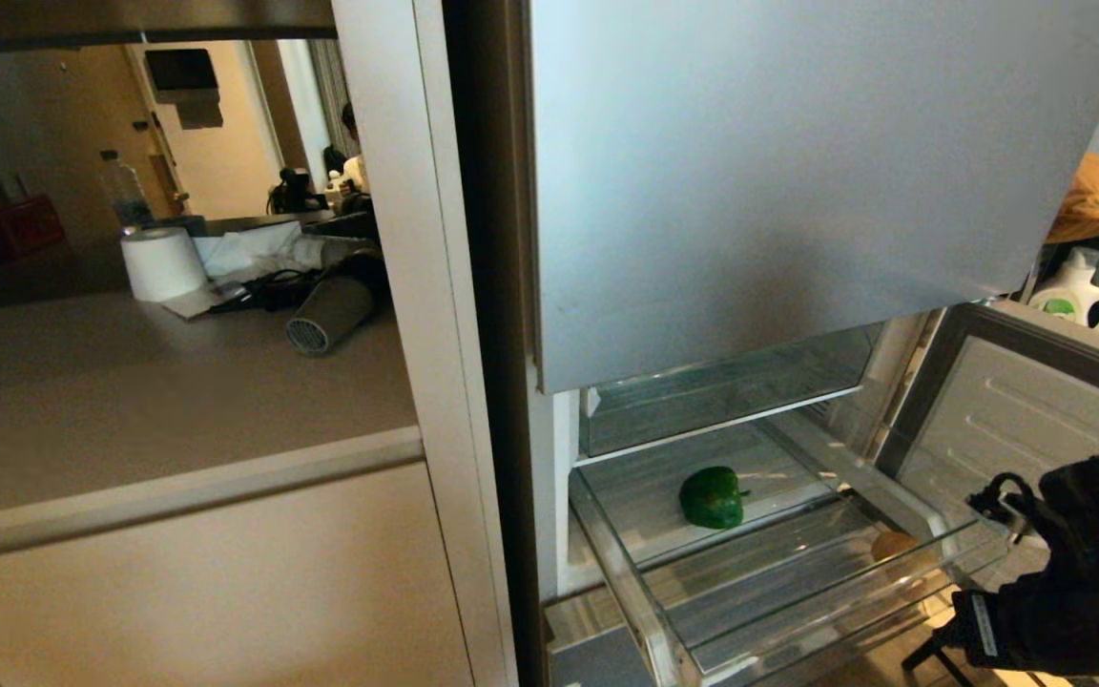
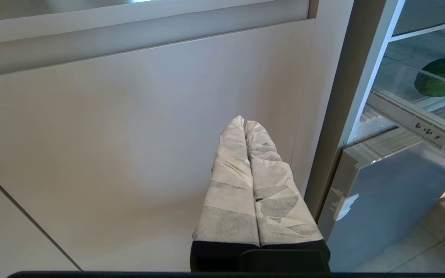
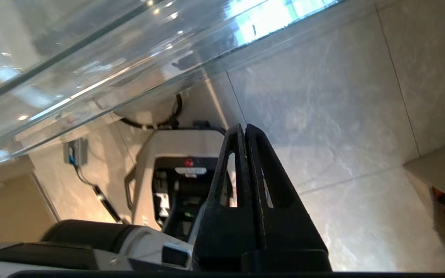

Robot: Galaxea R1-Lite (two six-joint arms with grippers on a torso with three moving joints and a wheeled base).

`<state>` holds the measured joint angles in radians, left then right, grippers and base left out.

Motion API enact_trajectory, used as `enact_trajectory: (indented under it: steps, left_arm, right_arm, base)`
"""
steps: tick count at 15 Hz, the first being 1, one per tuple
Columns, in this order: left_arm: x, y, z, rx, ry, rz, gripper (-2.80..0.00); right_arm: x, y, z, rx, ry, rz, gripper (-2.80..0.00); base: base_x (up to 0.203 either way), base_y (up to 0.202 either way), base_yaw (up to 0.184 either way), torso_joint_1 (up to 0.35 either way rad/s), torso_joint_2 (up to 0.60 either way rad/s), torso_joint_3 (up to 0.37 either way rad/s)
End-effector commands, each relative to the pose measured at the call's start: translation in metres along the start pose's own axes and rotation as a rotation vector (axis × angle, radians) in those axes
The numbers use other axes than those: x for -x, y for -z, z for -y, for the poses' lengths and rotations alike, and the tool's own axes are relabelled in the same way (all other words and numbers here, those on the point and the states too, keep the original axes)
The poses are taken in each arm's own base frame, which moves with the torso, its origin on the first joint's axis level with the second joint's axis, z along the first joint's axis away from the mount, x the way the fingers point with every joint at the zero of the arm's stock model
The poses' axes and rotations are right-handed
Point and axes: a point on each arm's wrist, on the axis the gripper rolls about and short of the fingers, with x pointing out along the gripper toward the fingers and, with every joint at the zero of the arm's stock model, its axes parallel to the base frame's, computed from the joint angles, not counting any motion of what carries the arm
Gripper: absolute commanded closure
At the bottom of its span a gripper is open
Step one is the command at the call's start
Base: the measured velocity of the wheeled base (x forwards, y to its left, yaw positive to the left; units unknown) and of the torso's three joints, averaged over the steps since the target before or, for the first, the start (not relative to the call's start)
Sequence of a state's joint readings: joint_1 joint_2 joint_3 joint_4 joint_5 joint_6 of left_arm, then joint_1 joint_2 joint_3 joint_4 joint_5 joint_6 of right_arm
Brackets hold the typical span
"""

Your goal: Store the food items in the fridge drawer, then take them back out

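The right hand [image 3: 244, 129] is seen with its black fingers pressed together and nothing held between them; it is pointed down at the tiled floor [image 3: 323, 116], just beneath the clear front edge of the fridge drawer [image 3: 91, 77]. In the head view the right arm [image 1: 1074, 572] is found at the lower right, near the drawer's right front corner. The left hand [image 2: 244, 123] is likewise closed and empty, its white-wrapped fingers held together in front of the beige cabinet door [image 2: 110, 135], left of the fridge. The fridge drawer [image 1: 645, 611] is pulled out below the silver-grey upper fridge door [image 1: 778, 172]. The green bell pepper [image 1: 712, 497] is lying on the drawer's ribbed bottom, towards the far left. The tan potato-like lump [image 1: 891, 545] is seen at the drawer's right side, well apart from the pepper. To the left, a desk [image 1: 130, 382] is seen carrying a paper roll [image 1: 162, 263] and a hair dryer [image 1: 330, 313].
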<state>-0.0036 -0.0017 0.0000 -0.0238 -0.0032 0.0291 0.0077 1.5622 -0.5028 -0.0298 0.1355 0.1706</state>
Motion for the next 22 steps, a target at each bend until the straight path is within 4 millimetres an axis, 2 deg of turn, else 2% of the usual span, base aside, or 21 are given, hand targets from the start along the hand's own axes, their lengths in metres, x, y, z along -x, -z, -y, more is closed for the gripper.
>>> enact_trajectory:
  steps: [1, 4, 11, 17, 22]
  left_arm:
    - [-0.001, 0.003, 0.0, 0.015, 0.0, -0.013, 0.0]
    - [-0.001, 0.003, 0.0, 0.015, 0.001, -0.012, 0.0]
    - [-0.001, 0.003, 0.0, 0.012, 0.001, -0.012, 0.0]
    - [-0.001, 0.003, 0.0, 0.009, 0.004, -0.012, 0.0]
    - [-0.001, 0.003, 0.0, 0.01, 0.004, -0.013, 0.0]
  right_arm:
    - [-0.02, -0.001, 0.002, -0.004, 0.009, -0.059, 0.0]
    - [-0.037, -0.01, 0.002, 0.036, -0.002, -0.018, 0.0]
    - [-0.06, -0.027, -0.014, 0.093, -0.038, -0.006, 0.0]
    - [-0.071, -0.043, -0.024, 0.128, -0.073, 0.107, 0.0]
    - [-0.095, -0.058, -0.025, 0.135, -0.104, 0.247, 0.0]
  base:
    - [0.0, 0.0, 0.0, 0.0, 0.0, 0.0]
    - [0.0, 0.0, 0.0, 0.0, 0.0, 0.0]
    - [0.0, 0.0, 0.0, 0.0, 0.0, 0.0]
    - [0.0, 0.0, 0.0, 0.0, 0.0, 0.0]
    - [0.0, 0.0, 0.0, 0.0, 0.0, 0.0]
